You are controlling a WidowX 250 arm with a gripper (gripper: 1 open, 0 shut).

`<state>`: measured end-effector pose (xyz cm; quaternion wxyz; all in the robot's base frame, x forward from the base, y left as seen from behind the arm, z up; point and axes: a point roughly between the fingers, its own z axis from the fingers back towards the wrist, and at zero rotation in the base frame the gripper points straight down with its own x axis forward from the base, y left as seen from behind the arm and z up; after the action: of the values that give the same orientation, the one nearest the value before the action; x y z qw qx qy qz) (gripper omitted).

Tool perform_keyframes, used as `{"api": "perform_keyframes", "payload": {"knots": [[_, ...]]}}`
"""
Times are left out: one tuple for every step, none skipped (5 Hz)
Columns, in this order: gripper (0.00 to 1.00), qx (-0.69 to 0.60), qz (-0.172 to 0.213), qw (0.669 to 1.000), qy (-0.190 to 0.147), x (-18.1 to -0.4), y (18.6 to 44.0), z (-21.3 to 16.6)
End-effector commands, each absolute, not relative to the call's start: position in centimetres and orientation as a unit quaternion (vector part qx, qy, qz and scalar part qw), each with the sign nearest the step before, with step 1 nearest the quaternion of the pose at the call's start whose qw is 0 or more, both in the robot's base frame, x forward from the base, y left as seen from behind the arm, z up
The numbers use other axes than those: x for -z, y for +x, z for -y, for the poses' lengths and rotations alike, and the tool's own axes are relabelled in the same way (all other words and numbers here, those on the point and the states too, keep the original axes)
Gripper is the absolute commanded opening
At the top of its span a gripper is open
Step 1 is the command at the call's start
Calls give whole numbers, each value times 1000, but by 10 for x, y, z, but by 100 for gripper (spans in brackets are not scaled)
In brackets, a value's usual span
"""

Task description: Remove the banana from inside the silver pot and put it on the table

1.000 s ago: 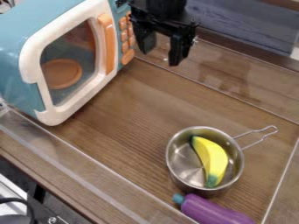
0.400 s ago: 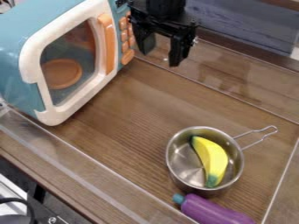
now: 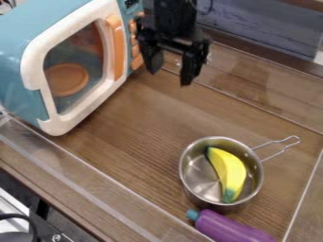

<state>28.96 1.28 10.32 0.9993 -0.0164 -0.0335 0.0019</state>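
Observation:
A short yellow banana [image 3: 229,174] with a greenish edge lies inside the small silver pot [image 3: 197,177], which stands on the brown wood-grain table [image 3: 127,142] at the lower right. The pot's wire loop handle [image 3: 280,145] points to the upper right. My black gripper [image 3: 169,66] hangs pointing down at the top centre, far from the pot and beside the toy microwave. Its two fingers stand apart with nothing between them.
A blue-and-white toy microwave [image 3: 63,61] fills the upper left, just left of my gripper. A purple eggplant-like toy [image 3: 233,228] lies at the bottom edge below the pot. A clear raised rim [image 3: 76,184] borders the table's front.
My gripper has sunk a little toward the table and rolled slightly. The pot and the banana lie as before.

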Motion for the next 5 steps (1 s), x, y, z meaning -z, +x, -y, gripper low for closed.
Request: {"api": "perform_keyframes", "payload": {"knots": [[100, -42, 36, 998, -22, -104, 281, 12], [100, -82, 24, 996, -32, -96, 269, 44], [100, -116, 21, 992, -37, -88, 261, 61], [100, -143, 14, 989, -38, -81, 256, 68], [100, -158, 10, 987, -40, -77, 252, 74]]}}
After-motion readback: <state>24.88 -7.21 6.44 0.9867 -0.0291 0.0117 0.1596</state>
